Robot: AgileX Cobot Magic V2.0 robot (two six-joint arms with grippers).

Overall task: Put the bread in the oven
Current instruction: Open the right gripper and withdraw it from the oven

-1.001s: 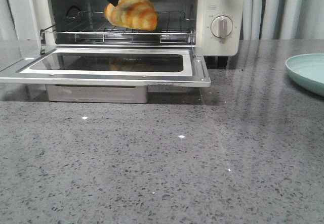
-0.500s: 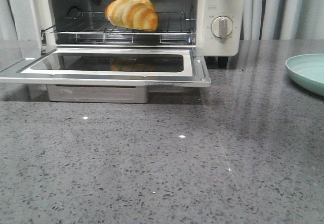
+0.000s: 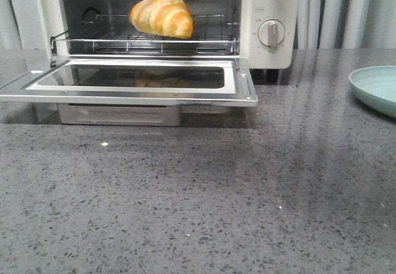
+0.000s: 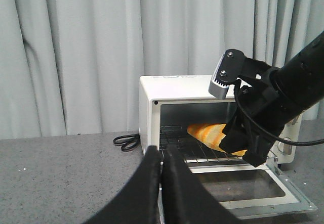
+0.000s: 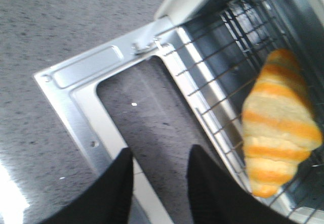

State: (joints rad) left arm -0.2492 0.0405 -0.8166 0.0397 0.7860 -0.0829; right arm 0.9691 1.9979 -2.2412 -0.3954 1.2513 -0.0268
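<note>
Bread's on the rack, door hanging open

The bread (image 3: 161, 15) sits on the wire rack (image 3: 210, 36) inside the oven (image 3: 270, 20), toward 12 o'clock on the bench (image 3: 198, 193). Right gripper (image 5: 158, 183) hovers over the dropped door (image 3: 130, 79), jaws apart and empty. Left gripper (image 4: 161, 171) has its jaws pressed together, holding nothing. Teal plate (image 3: 376, 88) at 3 o'clock.

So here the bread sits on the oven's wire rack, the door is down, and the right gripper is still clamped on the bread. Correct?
Not quite. The bread is on the wire rack of the oven with the door down, but the right gripper is open and apart from it, as the right wrist view shows.
</note>
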